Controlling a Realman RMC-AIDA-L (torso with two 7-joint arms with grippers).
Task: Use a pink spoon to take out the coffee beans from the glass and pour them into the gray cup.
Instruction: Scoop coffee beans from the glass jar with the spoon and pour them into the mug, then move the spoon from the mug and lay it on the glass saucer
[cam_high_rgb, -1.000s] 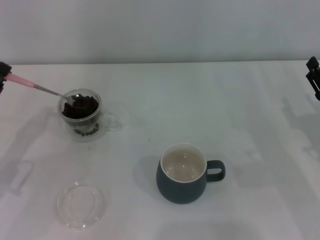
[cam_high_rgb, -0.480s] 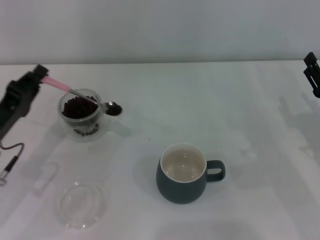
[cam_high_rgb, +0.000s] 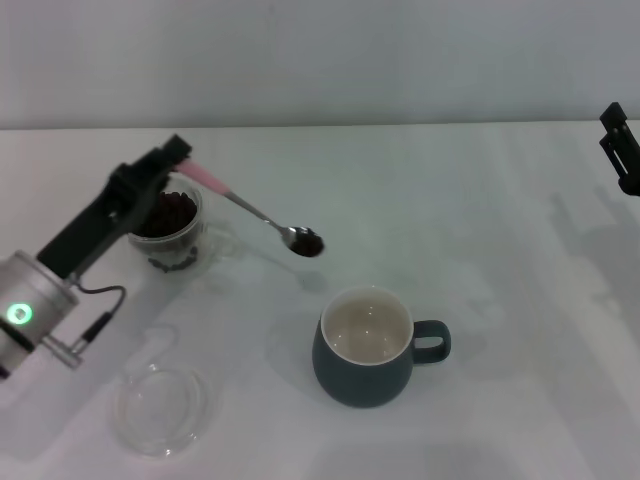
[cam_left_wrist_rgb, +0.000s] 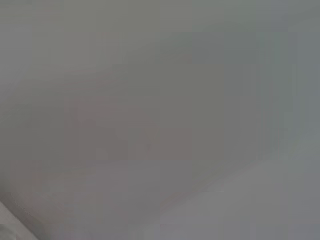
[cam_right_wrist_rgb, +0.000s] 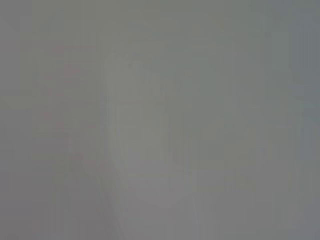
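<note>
White table (cam_high_rgb: 480, 200) throughout: nearest, a clear dish (cam_high_rgb: 160, 408), then the gray cup (cam_high_rgb: 370, 347). Beyond, the left gripper (cam_high_rgb: 170, 163) clamps the pink spoon (cam_high_rgb: 255, 212), beans (cam_high_rgb: 308, 244) aboard, beside the glass (cam_high_rgb: 172, 232). Right gripper (cam_high_rgb: 622, 146) parked far right, fingers indiscernible.

Left claw (cam_high_rgb: 172, 160) has carried the loaded pink spoon (cam_high_rgb: 255, 213) from the glass (cam_high_rgb: 172, 232) toward the gray cup (cam_high_rgb: 368, 347)

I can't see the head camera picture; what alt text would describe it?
The left gripper holds a pink spoon loaded with coffee beans between the glass and the empty gray cup on a white table; the right gripper waits at the far edge.
</note>
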